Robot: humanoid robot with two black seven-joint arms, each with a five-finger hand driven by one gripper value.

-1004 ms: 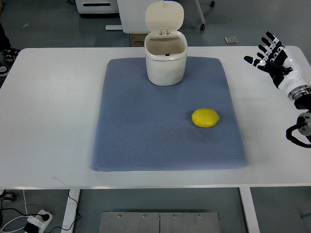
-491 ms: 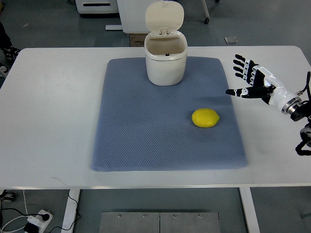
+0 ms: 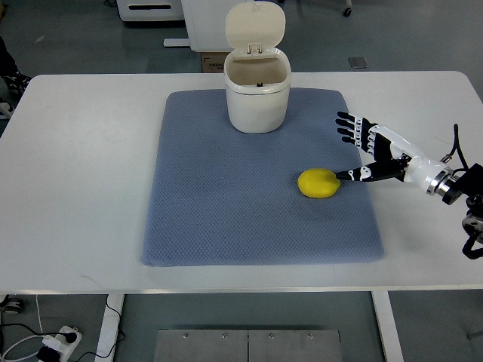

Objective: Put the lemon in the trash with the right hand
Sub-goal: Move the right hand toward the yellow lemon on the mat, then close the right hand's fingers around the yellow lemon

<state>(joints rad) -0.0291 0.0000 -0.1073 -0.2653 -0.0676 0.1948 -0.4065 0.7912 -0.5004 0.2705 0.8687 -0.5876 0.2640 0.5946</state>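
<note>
Top view, looking steeply down on a white worktop (image 3: 83,173). Far left edge: a dark shape partly cut off by the frame — cannot tell what it is. Below the worktop's near edge, on the floor at lower left, a white power strip (image 3: 54,343) with cables.

A blue-grey mat (image 3: 226,204) lies across the middle of the worktop, covering most of its depth. Near the mat's far edge stands a cream trash bin (image 3: 257,98), upright, its hinged lid (image 3: 256,25) flipped up and back; the opening shows an empty-looking interior, though the bottom is not visible from this angle.

Right of centre on the mat sits the lemon (image 3: 318,183), yellow, resting on the fabric, well apart from the bin and nearer the mat's right edge than its left.

Right hand (image 3: 369,148) — black and white, arm entering from the right edge — reaches low over the mat's right side. It is released: fingers (image 3: 349,128) spread and extended toward the bin side, holding nothing. The thumb tip (image 3: 349,175) points at the lemon and sits just beside its right end; contact seems possible, but the view does not settle it. Wrist and cabling trail off at the right edge of the frame.
</note>
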